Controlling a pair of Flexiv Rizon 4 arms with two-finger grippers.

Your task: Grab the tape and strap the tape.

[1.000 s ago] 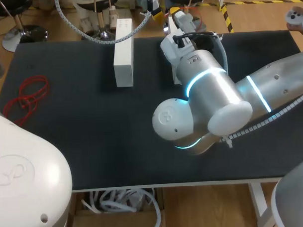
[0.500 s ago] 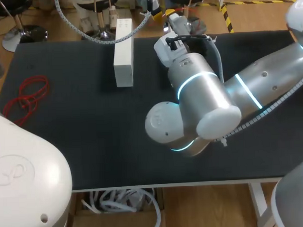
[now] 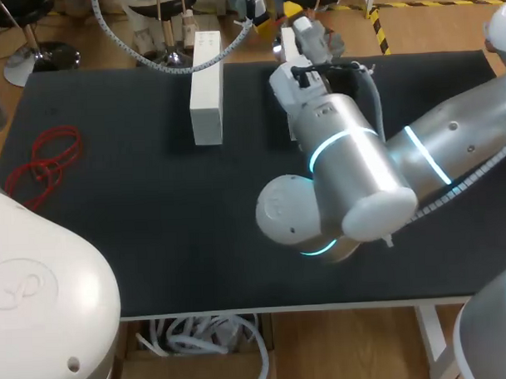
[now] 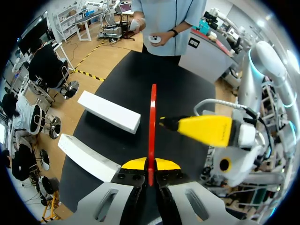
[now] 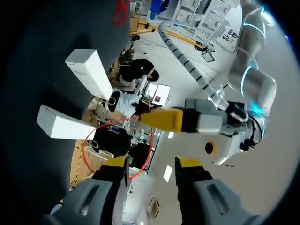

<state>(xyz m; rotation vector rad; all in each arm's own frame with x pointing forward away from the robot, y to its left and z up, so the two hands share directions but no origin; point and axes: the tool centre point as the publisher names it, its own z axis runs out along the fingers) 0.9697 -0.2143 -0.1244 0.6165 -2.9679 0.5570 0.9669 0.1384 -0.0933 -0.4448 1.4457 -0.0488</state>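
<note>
Light: we see it bright, even.
Shadows: soft, beside the box [image 3: 206, 100] on the counter [image 3: 138, 235].
Glare: on our right arm [image 3: 451, 141].

No text, number or sign legible anywhere. White box [image 3: 205, 91] on worktop [image 3: 138, 235]: small marks on top face, too fine to read.

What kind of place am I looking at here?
Probably a robotics lab test bench: a large robot arm reaches over a black-covered table laid out with plain white boxes and red bands as practice props.
</note>
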